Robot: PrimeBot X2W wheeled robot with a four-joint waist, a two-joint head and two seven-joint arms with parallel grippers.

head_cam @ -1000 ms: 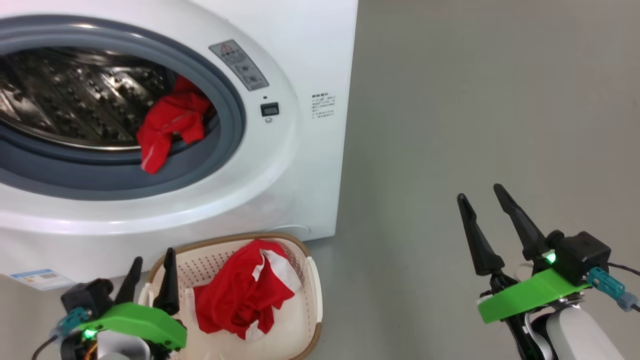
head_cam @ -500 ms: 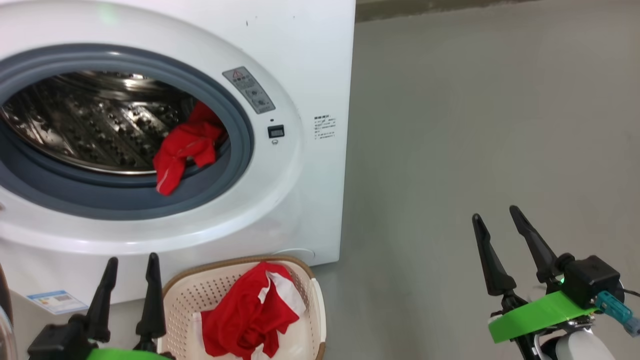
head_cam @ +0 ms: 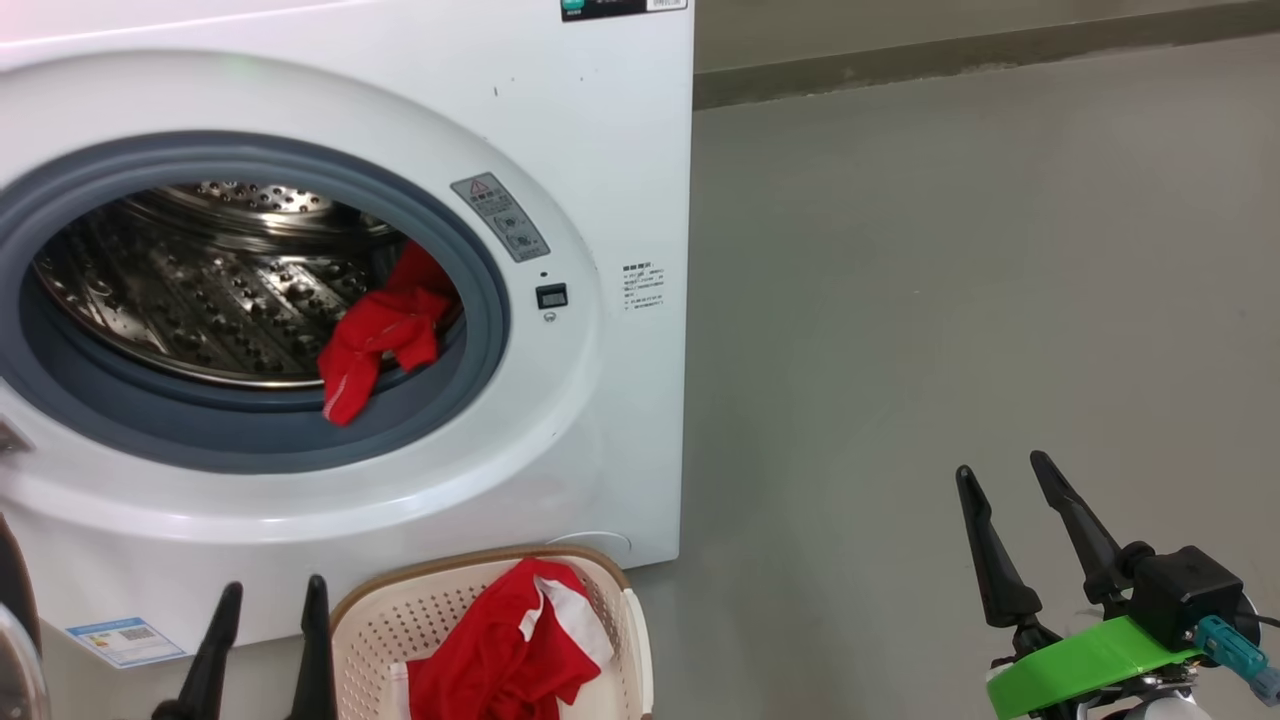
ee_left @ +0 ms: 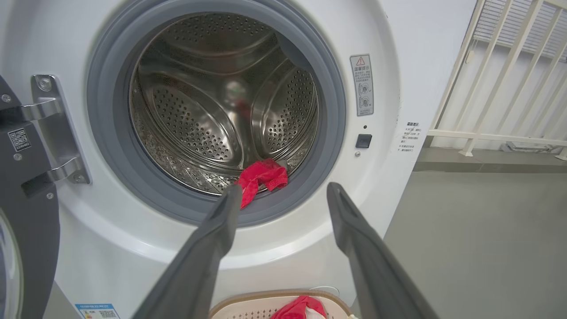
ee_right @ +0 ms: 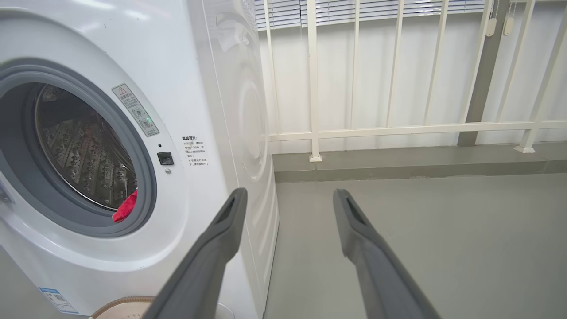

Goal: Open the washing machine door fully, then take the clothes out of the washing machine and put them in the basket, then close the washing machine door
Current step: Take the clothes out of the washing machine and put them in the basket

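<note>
The white washing machine (head_cam: 600,200) stands with its mouth uncovered. The washing machine door (ee_left: 26,221) is swung out at the left, dark inner side showing. One of the clothes, a red piece (head_cam: 380,345), droops over the grey rubber ring at the drum's lower right; it also shows between my left fingers in the left wrist view (ee_left: 261,177). Below the machine, the basket (head_cam: 625,620) holds a red and white garment (head_cam: 500,660). My left gripper (head_cam: 275,590) is open just left of the basket, holding nothing. My right gripper (head_cam: 1002,465) is open over bare floor, far right.
Grey floor (head_cam: 950,300) stretches right of the machine to a low kerb (head_cam: 950,60). A white railing (ee_right: 398,128) with blinds behind it runs along that kerb. The door's metal hinge (ee_left: 53,128) juts from the machine's left side.
The head camera has tilted up, so everything sits lower in the picture. The left gripper has come off the basket's left rim. Both grippers stay open.
</note>
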